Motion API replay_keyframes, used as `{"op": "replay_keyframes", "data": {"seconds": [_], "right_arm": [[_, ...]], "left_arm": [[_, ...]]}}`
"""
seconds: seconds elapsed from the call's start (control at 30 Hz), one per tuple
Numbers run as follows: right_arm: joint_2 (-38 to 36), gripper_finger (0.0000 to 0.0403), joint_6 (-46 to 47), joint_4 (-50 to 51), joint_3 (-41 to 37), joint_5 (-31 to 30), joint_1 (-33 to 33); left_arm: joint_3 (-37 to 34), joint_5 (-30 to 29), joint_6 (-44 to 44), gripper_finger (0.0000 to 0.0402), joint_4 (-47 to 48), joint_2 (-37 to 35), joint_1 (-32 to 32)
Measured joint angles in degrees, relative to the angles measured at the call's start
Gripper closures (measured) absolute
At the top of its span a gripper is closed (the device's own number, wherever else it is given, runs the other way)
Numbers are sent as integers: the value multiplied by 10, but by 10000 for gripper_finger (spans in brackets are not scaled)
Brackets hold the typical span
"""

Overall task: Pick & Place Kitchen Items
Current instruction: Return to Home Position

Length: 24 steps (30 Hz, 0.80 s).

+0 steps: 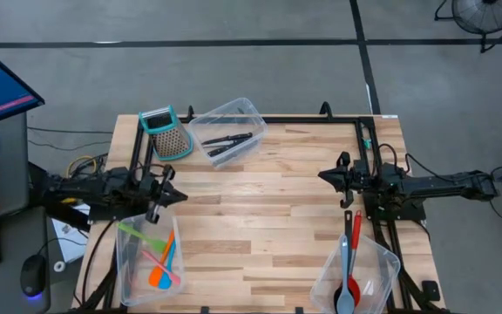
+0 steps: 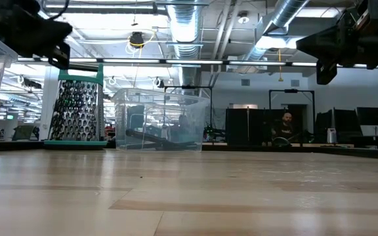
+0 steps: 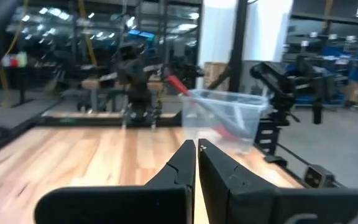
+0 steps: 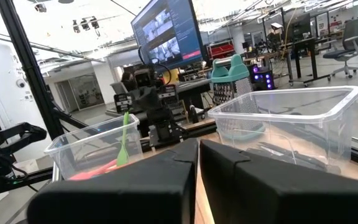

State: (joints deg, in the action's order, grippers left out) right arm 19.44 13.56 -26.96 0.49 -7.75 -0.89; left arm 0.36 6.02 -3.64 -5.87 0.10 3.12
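Three clear tubs hold the utensils. The near-left tub (image 1: 151, 257) holds green, pink, blue and orange spatulas (image 1: 159, 262). The near-right tub (image 1: 358, 277) holds a red spoon (image 1: 354, 253) and a grey spoon (image 1: 345, 275), their handles sticking out over its far rim. The far tub (image 1: 227, 129) holds black-handled knives (image 1: 229, 142). My left gripper (image 1: 181, 195) hovers shut at the table's left side, above the near-left tub's far end. My right gripper (image 1: 323, 174) hovers shut at the right side. Both hold nothing.
A metal box grater with a teal top (image 1: 166, 133) stands at the far left, beside the far tub. The bare wooden tabletop (image 1: 260, 227) stretches between the two arms. A monitor stands off the table's left. A person sits far off in the room (image 2: 282, 131).
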Motion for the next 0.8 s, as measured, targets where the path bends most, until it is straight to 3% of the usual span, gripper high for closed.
{"op": "replay_keyframes", "data": {"seconds": [0.17, 0.8], "right_arm": [[0, 387, 0, 0, 0, 0, 0], [0, 385, 0, 0, 0, 0, 0]], "left_arm": [[0, 13, -41, 401, 36, 3, -22], [0, 19, -48, 398, 32, 18, -19]]}}
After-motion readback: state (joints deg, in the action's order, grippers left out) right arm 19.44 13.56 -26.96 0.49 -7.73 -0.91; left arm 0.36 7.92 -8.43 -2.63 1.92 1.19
